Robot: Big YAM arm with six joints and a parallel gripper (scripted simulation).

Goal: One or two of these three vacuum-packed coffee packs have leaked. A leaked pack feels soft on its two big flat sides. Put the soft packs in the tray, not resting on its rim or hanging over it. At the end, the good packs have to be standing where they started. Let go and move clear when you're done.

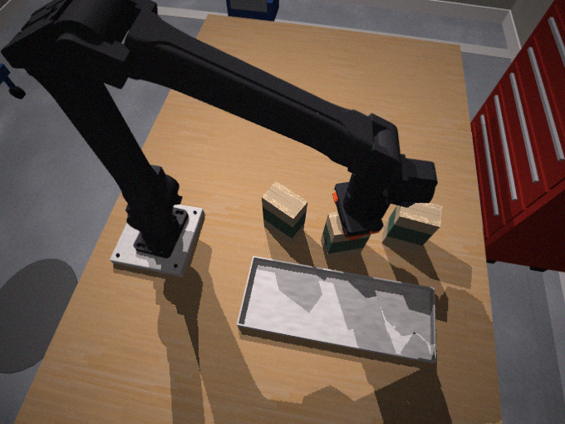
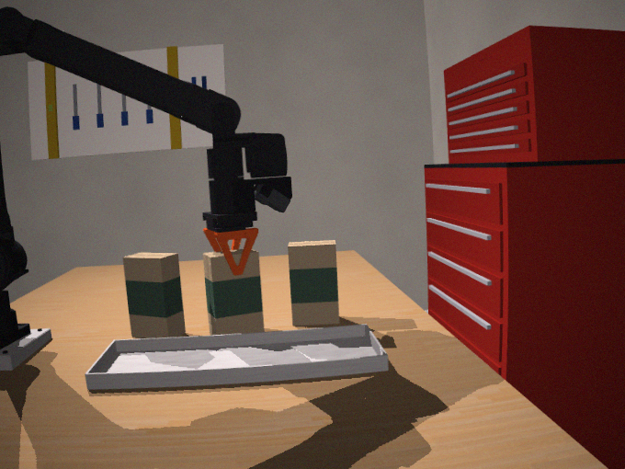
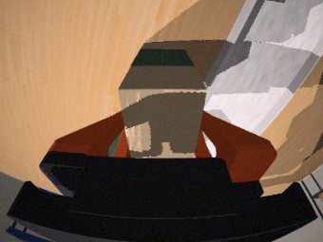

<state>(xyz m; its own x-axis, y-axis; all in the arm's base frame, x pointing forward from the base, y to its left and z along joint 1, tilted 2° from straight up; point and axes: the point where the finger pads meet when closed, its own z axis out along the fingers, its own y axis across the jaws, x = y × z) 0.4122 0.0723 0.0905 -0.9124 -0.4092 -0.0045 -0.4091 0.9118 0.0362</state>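
Three tan coffee packs with a dark green band stand in a row behind the grey tray (image 1: 336, 313). The left pack (image 1: 283, 208) and the right pack (image 1: 413, 223) stand free. My gripper (image 2: 234, 263), with orange fingers, comes straight down over the middle pack (image 2: 233, 292) and is shut on its upper part, one finger on each big flat side. The pack stands upright on the table. In the wrist view the pack (image 3: 162, 118) fills the gap between the orange fingers, and the tray (image 3: 267, 59) lies to its right.
A red drawer cabinet (image 2: 526, 219) stands close to the table's right edge. The arm's grey base plate (image 1: 159, 240) sits at the left of the table. The tray (image 2: 237, 360) lies just in front of the packs.
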